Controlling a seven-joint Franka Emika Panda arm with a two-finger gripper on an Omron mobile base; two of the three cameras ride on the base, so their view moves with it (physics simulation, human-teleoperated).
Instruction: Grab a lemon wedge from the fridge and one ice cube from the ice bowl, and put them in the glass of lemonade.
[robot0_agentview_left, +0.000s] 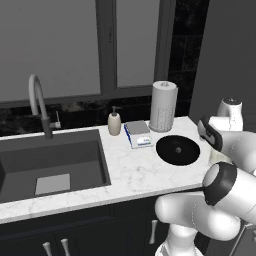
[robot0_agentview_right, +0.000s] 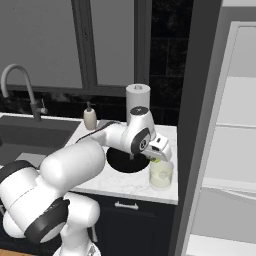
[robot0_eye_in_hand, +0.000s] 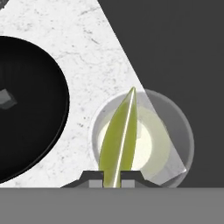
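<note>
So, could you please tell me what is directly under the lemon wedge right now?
The lemon wedge, held in the pincer, hangs over the glass of lemonade. Pale liquid shows beneath; the wedge covers part of the glass's inside.

You're in a home kitchen: a marble counter (robot0_agentview_left: 130, 172) carries a dark sink (robot0_agentview_left: 50, 162) with a curved tap (robot0_agentview_left: 39, 102) on the left, a soap pump (robot0_agentview_left: 114, 122) and paper-towel roll (robot0_agentview_left: 163, 106) at the far edge under a window (robot0_agentview_left: 100, 45), cabinets (robot0_agentview_left: 75, 235) below, and an open fridge (robot0_agentview_right: 225, 150) on the right.
</note>
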